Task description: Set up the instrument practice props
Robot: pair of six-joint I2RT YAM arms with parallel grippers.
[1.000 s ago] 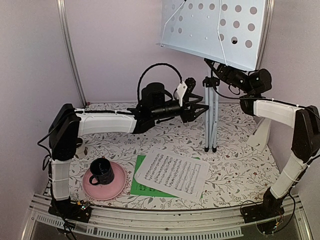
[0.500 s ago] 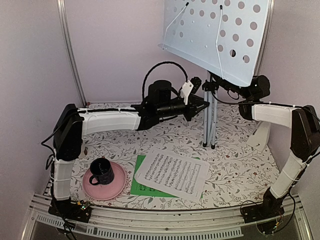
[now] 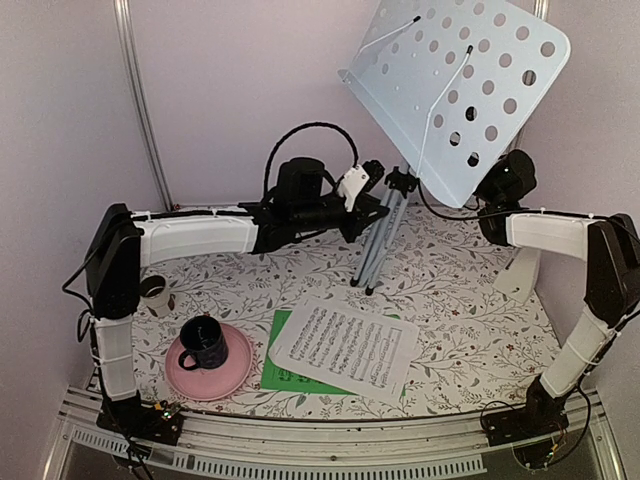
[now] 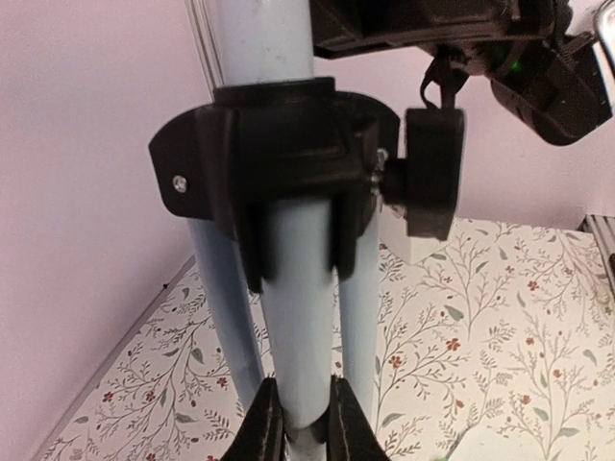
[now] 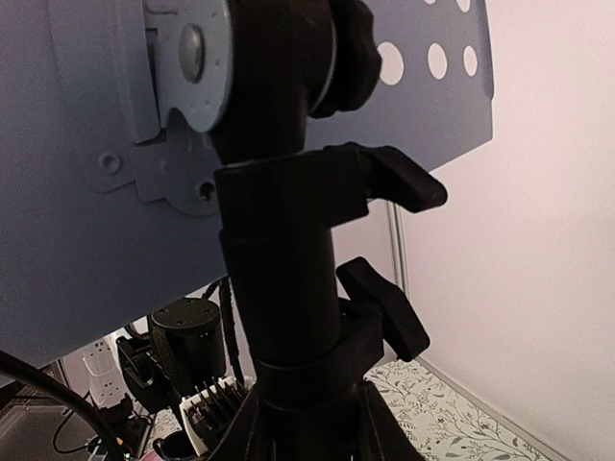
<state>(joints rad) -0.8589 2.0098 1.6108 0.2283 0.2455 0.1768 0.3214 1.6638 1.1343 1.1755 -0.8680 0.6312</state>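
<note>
The pale-blue perforated music stand (image 3: 460, 90) leans over, its desk up at the right and its folded silver tripod legs (image 3: 373, 250) slanting down to the left. My left gripper (image 4: 300, 423) is shut on one silver leg (image 4: 300, 317) just below the black collar (image 4: 279, 144). My right gripper (image 5: 306, 423) is shut on the stand's black shaft (image 5: 288, 307) under the desk; the desk hides its fingers in the top view. The white sheet of music (image 3: 345, 345) lies on the green sheet (image 3: 283, 378) at the front. The white metronome (image 3: 520, 275) stands behind my right arm.
A dark mug (image 3: 203, 343) sits on a pink plate (image 3: 225, 378) at the front left. A small beige cup (image 3: 155, 295) stands beside my left arm. Pink walls and metal posts (image 3: 140, 100) close in the back and sides.
My left gripper has shut on a tripod leg. The stand has tipped: its desk swung down and right, its feet swung left. Both arms moved with it.
</note>
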